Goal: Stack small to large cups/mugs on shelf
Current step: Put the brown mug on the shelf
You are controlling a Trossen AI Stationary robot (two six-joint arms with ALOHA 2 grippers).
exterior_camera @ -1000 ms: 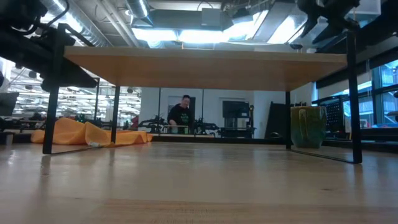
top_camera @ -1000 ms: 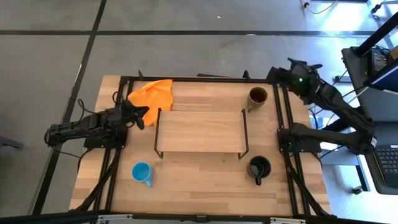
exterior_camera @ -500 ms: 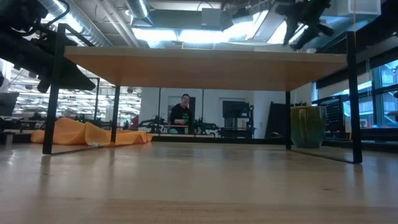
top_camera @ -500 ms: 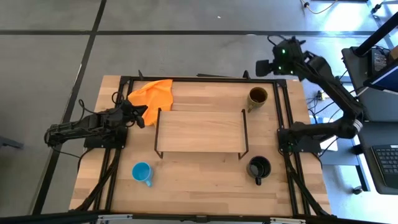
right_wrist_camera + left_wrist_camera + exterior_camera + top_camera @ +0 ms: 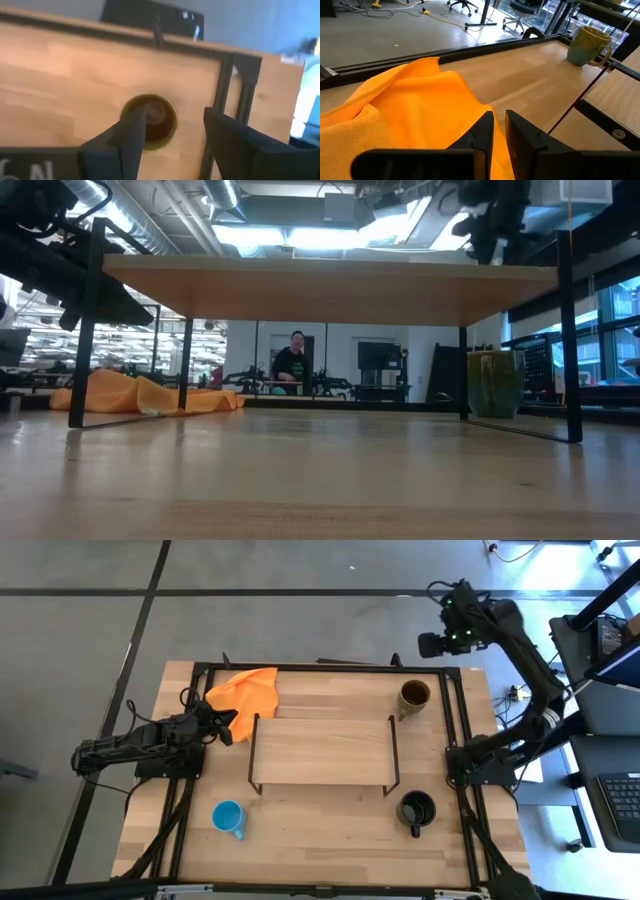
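Note:
The olive-brown mug (image 5: 414, 695) stands on its base at the table's far right, also seen in the low view (image 5: 495, 383). The black mug (image 5: 416, 808) stands near right and the light-blue mug (image 5: 229, 817) near left, each on its base. The shelf (image 5: 320, 752) stands mid-table on thin black legs, with nothing on its board. My right gripper (image 5: 432, 643) hangs open, high over the far right corner and tipped down; its wrist view shows the olive mug (image 5: 161, 120) below its open fingers (image 5: 172, 117). My left gripper (image 5: 499, 131) rests shut at the left, by the orange cloth.
An orange cloth (image 5: 245, 690) lies crumpled at the far left, just beyond the left gripper. Black frame rails (image 5: 450, 710) run along the table's edges. A person shows far off in the room behind the table (image 5: 292, 363).
My right arm has swung from beside the table's right edge toward the far edge and a little left, its gripper sinking slightly. Its gripper has tipped from nearly level to pointing steeply down over the olive mug. The mugs, shelf and cloth have stayed where they were.

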